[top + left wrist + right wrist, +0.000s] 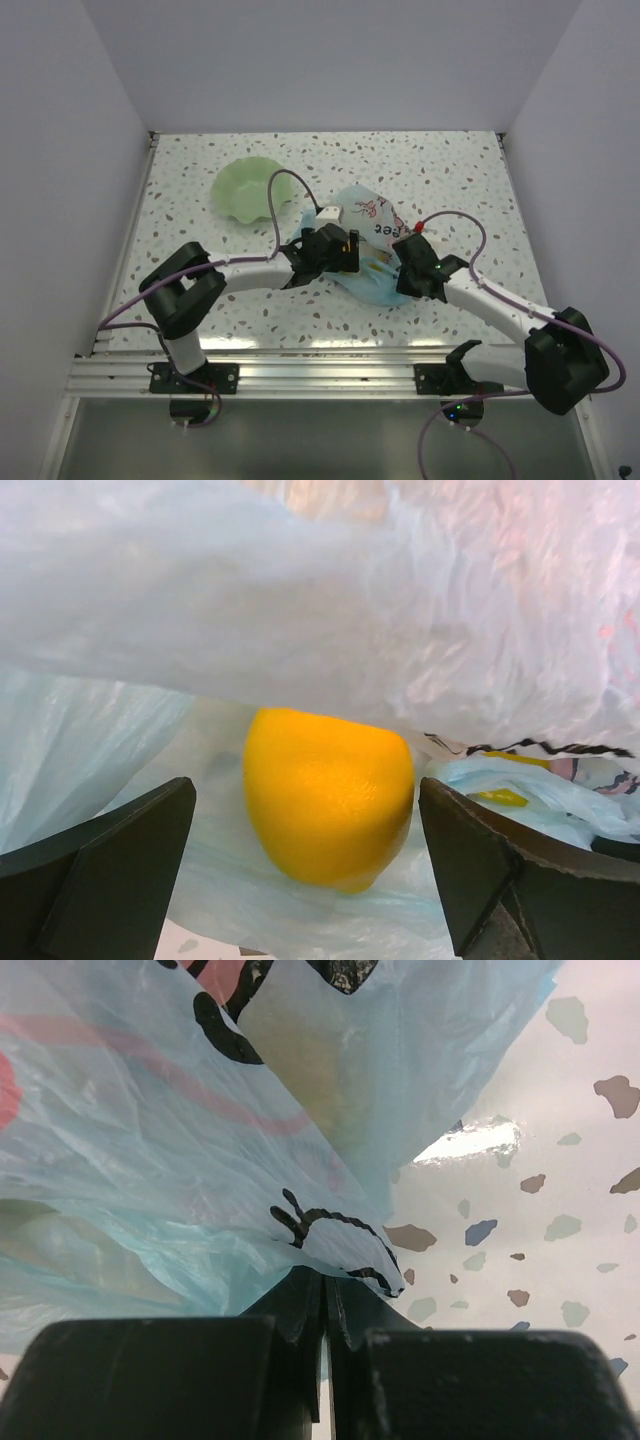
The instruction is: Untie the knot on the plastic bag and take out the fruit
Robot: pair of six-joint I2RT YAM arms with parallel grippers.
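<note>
left gripper [305, 815] gapes wide, fingers flanking the yellow fruit [328, 795], long axis near upright in wrist view; right gripper [325, 1295] pinched tight on plastic bag [150, 1160] film.

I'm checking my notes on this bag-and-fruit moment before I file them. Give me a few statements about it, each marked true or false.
1. The left gripper is open, with the yellow fruit between its fingers. True.
2. The right gripper is open, clear of the plastic bag. False: it is shut, pinching the bag's film.
3. The green bowl holds fruit. False: no fruit shows in it.
4. The yellow fruit lies under a fold of the bag. True.
</note>
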